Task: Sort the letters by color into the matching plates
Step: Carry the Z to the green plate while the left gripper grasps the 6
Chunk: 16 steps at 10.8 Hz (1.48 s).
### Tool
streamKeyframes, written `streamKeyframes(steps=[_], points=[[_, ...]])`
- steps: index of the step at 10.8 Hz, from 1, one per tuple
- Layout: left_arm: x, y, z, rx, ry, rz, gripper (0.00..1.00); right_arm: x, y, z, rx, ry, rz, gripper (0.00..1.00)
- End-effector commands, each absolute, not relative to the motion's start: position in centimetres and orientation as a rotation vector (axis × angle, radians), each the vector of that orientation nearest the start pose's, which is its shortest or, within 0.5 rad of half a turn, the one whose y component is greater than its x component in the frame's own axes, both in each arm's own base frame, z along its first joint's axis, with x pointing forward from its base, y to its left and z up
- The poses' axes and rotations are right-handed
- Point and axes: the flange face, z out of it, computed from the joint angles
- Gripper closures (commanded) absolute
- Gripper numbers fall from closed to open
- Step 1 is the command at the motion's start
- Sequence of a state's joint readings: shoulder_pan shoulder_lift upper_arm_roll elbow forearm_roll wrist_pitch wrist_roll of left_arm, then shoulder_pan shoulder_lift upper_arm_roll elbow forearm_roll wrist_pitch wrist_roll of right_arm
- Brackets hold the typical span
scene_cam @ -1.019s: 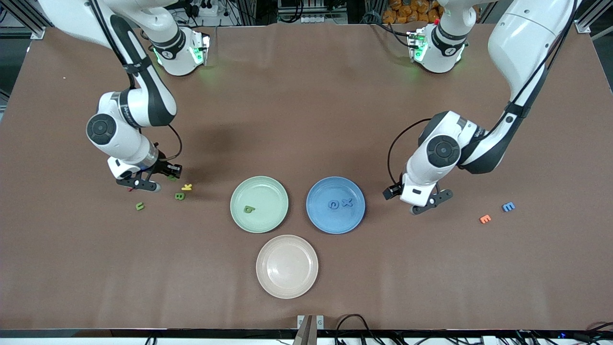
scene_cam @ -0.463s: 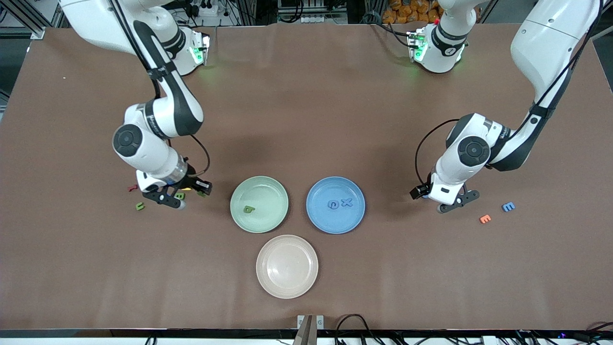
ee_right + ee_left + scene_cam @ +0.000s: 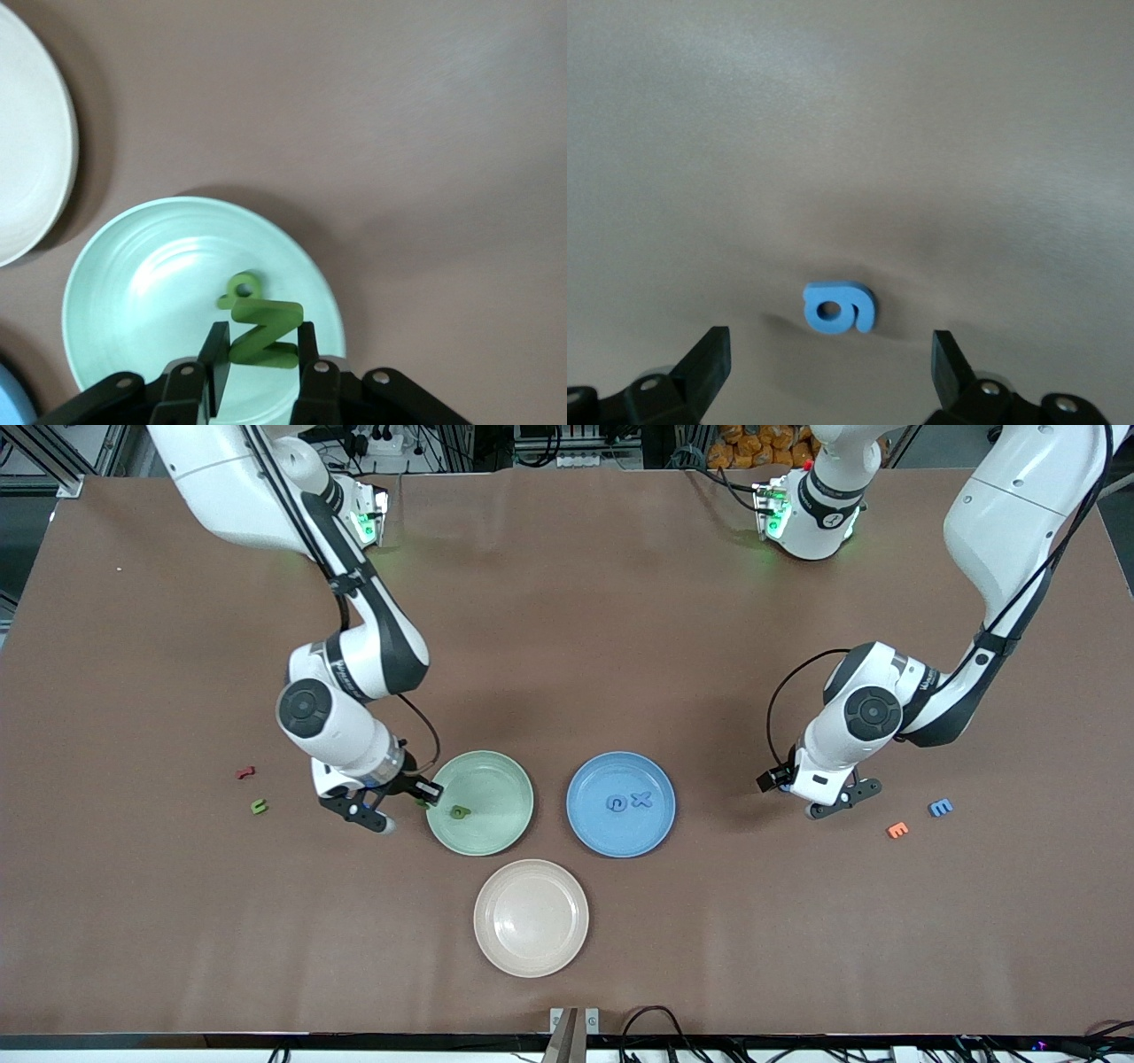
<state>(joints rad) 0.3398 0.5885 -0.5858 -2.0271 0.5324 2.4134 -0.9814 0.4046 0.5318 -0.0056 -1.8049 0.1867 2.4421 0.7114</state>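
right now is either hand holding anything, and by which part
The right hand pinches a small green Z-shaped toy letter by its lower half, over the pale mint green plate. The left hand is open and holds nothing, over a blue letter.

We are reaching our right arm down from its base and bending it at the elbow toward the middle of the surface. Our right end effector is pointing downward over the rim of the mint green plate, with its fingers clamping a green letter Z between them. We are folding our left arm at the elbow, with its wrist turned down toward its own end of the surface. Our left end effector is hovering low over a blue letter, fingers spread wide apart and gripping nothing.
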Motion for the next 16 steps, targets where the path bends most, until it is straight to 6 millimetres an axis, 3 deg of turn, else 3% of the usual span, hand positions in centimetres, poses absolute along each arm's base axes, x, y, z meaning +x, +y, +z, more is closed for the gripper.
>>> streamKeyframes(steps=[1, 2, 3, 4, 6, 7, 8, 11, 14, 16], points=[[57.8, -13.1, 17.7, -3.039, -0.569, 0.004, 0.0, 62.5, 29.9, 24.1, -2.88, 0.718, -0.019, 0.81], [57.7, -13.0, 17.5, -3.038, -0.568, 0.004, 0.0, 62.5, 30.1, 23.8, -2.882, 0.714, -0.019, 0.66], [57.7, -13.0, 17.5, -3.037, -0.56, 0.002, 0.0, 62.4, 30.4, 23.9, -2.885, 0.704, -0.019, 0.07], [57.7, -13.0, 17.4, -3.035, -0.553, -0.002, 0.0, 62.4, 30.3, 23.8, -2.899, 0.68, -0.024, 0.0], [57.7, -12.9, 17.4, -3.031, -0.566, -0.001, 0.99, 62.5, 29.8, 24.3, -2.932, 0.539, -0.029, 0.0], [57.6, -12.9, 17.3, -3.03, -0.57, 0.001, 1.0, 62.5, 29.2, 24.4, -2.965, 0.431, -0.007, 0.0], [57.6, -13.1, 17.3, -3.026, -0.591, 0.001, 1.0, 63.0, 27.1, 24.8, -2.991, 0.304, 0.016, 0.0], [57.8, -13.0, 17.8, -3.022, -0.602, -0.014, 1.0, 64.4, 21.8, 25.2, -3.03, 0.186, 0.05, 0.0], [59.0, -13.9, 20.4, -3.015, -0.633, -0.071, 1.0, 64.4, 15.9, 24.4, -3.081, 0.045, 0.068, 0.0], [59.1, -15.3, 22.2, -3.02, -0.615, -0.087, 1.0, 64.4, 13.1, 23.6, -3.135, -0.01, 0.075, 0.0]])
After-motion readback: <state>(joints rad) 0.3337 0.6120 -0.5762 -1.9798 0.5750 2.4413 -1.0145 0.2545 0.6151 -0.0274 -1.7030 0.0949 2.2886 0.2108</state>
